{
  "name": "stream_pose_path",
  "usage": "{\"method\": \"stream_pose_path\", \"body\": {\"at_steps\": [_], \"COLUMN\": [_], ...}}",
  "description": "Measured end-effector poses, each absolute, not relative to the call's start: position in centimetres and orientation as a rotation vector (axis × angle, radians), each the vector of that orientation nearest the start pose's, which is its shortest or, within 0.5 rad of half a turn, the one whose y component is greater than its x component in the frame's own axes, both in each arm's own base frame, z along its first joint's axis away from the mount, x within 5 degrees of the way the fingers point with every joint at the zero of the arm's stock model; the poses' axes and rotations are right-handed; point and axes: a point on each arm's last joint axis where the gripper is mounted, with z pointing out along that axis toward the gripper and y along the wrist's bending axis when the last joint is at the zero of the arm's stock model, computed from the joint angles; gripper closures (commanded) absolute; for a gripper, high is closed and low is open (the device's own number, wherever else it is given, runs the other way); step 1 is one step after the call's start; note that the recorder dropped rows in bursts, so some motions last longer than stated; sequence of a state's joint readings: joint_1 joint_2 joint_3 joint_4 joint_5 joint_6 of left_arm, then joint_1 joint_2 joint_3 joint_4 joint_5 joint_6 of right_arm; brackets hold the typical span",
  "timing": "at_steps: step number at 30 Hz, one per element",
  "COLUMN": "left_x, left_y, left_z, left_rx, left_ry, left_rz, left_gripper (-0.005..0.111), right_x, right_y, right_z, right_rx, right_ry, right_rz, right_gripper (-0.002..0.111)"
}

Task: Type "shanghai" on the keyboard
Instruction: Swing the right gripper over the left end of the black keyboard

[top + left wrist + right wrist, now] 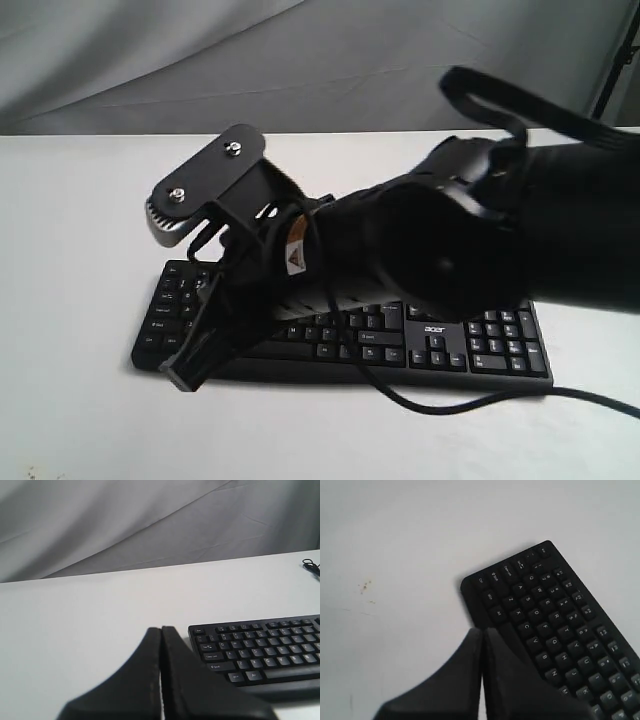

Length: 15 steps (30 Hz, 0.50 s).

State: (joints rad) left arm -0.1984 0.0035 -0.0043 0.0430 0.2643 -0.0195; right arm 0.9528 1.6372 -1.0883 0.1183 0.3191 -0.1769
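Note:
The long black keyboard (480, 345) with white legends and an "acer" logo lies on the white table (70, 220). My right arm reaches across it from the right and covers its middle. The right gripper (186, 376) is shut with nothing in it, tips at the keyboard's front left corner. In the right wrist view the shut right gripper (482, 630) hangs at the front edge of the keyboard (555, 625), near the bottom row left of the space bar. The left gripper (161, 628) is shut and empty, over bare table beside the left end of the keyboard (265, 647).
A thin black cable (450, 403) runs from my right arm past the keyboard's front toward the right edge of the picture. Grey cloth (300, 50) hangs behind the table. A few small brown specks (366, 586) mark the table surface. A bit of black cord (311, 566) lies at the far right.

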Motion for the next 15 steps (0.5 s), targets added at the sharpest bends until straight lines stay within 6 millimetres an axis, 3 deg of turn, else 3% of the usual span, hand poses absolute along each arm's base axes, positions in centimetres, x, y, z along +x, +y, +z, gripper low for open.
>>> {"method": "stream_pose_path", "body": {"at_steps": [6, 11, 15], "left_x": [5.4, 5.4, 5.4], "left_y": [-1.0, -1.0, -1.0], "left_z": [19.1, 19.1, 19.1], "left_rx": [0.184, 0.184, 0.184], "left_ry": [1.739, 1.739, 1.739], "left_rz": [-0.119, -0.119, -0.119], "left_gripper": [0.107, 0.107, 0.107], "right_x": [21.7, 25.4, 27.8], "right_y": [31.1, 33.7, 36.1], "right_z": [21.6, 19.6, 19.4], "right_rx": [-1.288, -1.156, -1.235], "right_ry": [2.028, 2.1, 2.176], "right_rz": [0.426, 0.488, 0.496], "right_gripper": [0.108, 0.108, 0.108]}}
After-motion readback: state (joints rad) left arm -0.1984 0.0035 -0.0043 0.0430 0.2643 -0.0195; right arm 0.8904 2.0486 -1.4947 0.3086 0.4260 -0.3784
